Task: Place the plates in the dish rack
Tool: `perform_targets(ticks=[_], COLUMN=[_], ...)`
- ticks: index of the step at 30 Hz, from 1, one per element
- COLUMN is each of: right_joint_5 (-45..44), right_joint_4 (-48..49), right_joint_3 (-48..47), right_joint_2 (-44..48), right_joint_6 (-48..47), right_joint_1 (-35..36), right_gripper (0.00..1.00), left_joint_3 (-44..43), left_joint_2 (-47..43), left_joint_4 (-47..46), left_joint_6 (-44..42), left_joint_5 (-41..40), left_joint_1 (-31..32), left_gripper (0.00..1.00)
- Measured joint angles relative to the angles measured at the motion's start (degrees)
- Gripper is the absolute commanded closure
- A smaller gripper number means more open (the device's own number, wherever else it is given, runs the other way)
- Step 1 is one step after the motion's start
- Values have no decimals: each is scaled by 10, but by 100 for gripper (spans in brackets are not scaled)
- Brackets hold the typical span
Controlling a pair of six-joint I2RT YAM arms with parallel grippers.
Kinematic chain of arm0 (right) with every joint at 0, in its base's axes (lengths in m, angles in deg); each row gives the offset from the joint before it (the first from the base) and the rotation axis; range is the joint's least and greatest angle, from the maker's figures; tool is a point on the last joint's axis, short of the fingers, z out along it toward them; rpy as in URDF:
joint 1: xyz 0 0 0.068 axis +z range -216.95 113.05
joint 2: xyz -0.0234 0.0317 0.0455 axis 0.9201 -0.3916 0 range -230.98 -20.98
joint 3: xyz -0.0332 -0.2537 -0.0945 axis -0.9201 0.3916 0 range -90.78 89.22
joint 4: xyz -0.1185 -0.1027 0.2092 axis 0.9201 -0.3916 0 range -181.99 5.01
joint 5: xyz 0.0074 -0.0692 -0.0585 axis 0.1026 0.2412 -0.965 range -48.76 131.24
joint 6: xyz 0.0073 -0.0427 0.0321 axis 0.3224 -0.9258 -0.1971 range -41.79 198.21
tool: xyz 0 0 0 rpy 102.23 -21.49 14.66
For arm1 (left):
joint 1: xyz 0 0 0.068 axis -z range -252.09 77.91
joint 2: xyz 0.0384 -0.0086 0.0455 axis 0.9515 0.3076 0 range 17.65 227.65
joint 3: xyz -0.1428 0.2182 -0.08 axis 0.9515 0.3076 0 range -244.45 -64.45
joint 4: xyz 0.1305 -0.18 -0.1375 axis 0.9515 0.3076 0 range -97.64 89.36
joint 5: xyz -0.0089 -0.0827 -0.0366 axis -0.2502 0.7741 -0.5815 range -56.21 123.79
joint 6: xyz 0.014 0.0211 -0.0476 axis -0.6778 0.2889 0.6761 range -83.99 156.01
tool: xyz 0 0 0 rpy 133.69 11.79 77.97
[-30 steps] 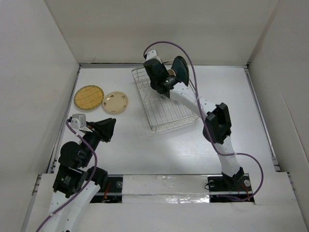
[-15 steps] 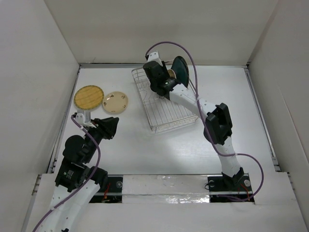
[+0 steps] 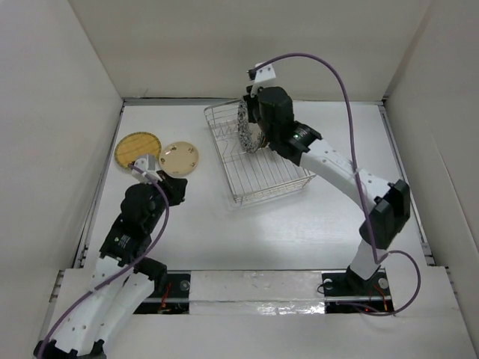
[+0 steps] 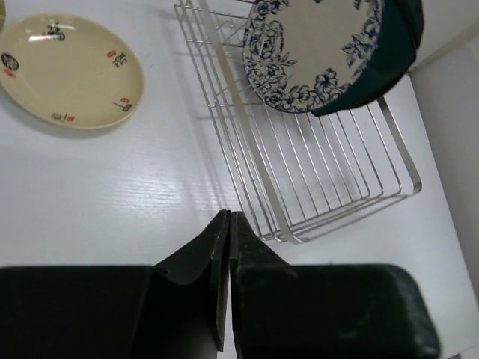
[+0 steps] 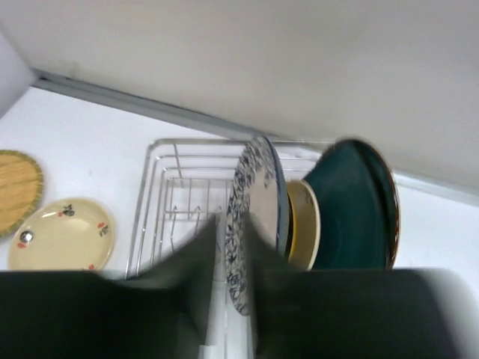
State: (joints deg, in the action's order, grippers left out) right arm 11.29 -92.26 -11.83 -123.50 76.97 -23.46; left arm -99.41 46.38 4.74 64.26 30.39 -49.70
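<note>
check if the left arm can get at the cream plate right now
Probably yes: the left end effector sits close to the cream plate with only bare table between, though its jaws are shut.

The dish rack (image 4: 329,179) you are looking at is bare metal wire, bright, smooth and shiny. The blue-patterned plate (image 4: 314,45) looks like glazed ceramic with a soft sheen, and the dark teal plate (image 4: 393,52) is glossier. The table (image 4: 112,187) is white and matt with a faint grain. The cream plate (image 4: 71,71) catches the light on a smooth glaze. The yellow plate (image 3: 138,149) shows you a rough, woven, matt texture. Your left tool (image 4: 228,224) has matt black plastic fingers.
</note>
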Motion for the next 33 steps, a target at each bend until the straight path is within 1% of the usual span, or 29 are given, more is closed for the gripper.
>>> perform_targets(ticks=[1,4,5,6,7,9,10,11,13,14,15,17,21,23,29,33], right_joint_5=[17,67,87,105,120,149,161,176,198,210,220,238,267,274,284,290], right_joint_4=[20,72,85,96,108,124,131,137,143,144,146,149,153,156,167,168], right_joint_3=[21,80,96,110,122,145,157,169,183,189,194,201,216,220,231,233], right_joint_2=[22,78,92,103,111,123,129,134,137,138,139,139,148,155,169,169], right_joint_6=[5,22,27,31,35,43,45,47,53,54,57,58,65,69,79,86], right_joint_1=[0,1,1,1,1,1,1,1,0,-2,-4,-8,-20,-23,-33,-38], right_gripper=[100,100,100,100,100,100,96,84,70,60,57,55,54,54,54,54], left_joint_3=[0,7,14,21,27,38,38,38,38,38,38,38,38,35,-28,-64], left_joint_2=[15,55,68,81,91,129,147,170,214,235,252,292,378,423,544,595], left_joint_4=[-2,-28,-42,-54,-66,-93,-105,-118,-139,-148,-158,-183,-223,-230,-229,-239], left_joint_6=[14,69,88,105,118,152,162,175,193,201,207,221,244,254,263,260], left_joint_5=[-6,-25,-33,-41,-48,-76,-90,-106,-128,-134,-138,-139,-135,-134,-146,-153], left_joint_1=[0,0,0,0,0,0,0,-1,-9,-17,-29,-64,-137,-159,-174,-178], left_gripper=[100,99,93,83,78,68,67,67,67,66,66,66,55,54,58,59])
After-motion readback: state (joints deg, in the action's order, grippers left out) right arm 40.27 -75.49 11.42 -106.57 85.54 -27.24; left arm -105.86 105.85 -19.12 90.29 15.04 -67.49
